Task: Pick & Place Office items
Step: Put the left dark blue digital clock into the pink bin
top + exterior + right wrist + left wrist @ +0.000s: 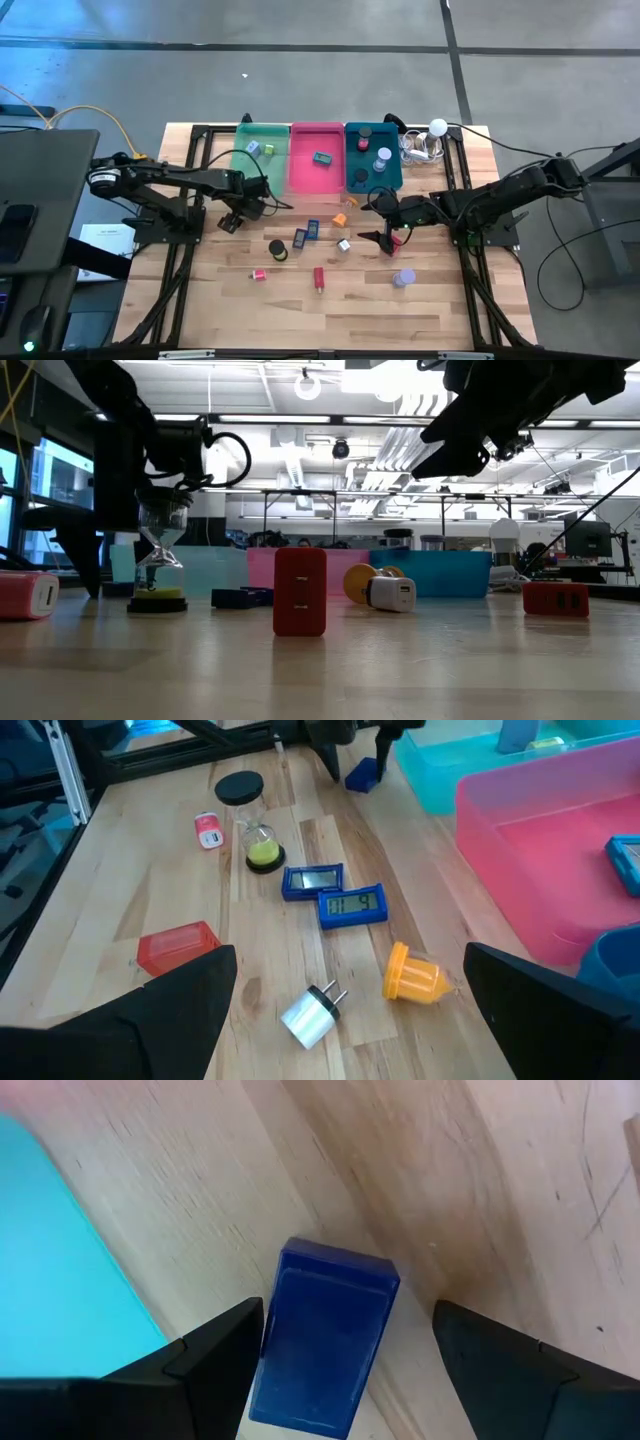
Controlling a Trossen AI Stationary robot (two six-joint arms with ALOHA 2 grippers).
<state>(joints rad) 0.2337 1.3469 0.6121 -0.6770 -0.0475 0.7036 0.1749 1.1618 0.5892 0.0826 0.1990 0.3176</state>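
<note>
Small office items lie scattered on the wooden table (330,300): a red block (319,278), two blue display clips (335,895), a white plug (312,1015), an orange piece (415,978), a black-capped sand timer (250,820) and a lavender cylinder (403,277). My left gripper (348,1308) is open near the green tray (262,155), with its fingers on either side of a blue block (325,1340) that lies flat on the wood. My right gripper (350,955) is wide open and hangs above the white plug and orange piece, well off the table (460,455). My left gripper comes down from above around the blue block. One finger (225,1340) stands right against the block's long side (275,1350), and I cannot tell whether it touches. The other finger is clearly apart from it. The block rests on the table.
Green, pink (317,160) and teal (373,155) trays stand side by side at the far edge, the pink one holding one item and the others a few. A white ball with cables (437,128) sits to the right of the teal tray. Another red block (397,240) lies under the right arm. Bare wood lies along the near edge.
</note>
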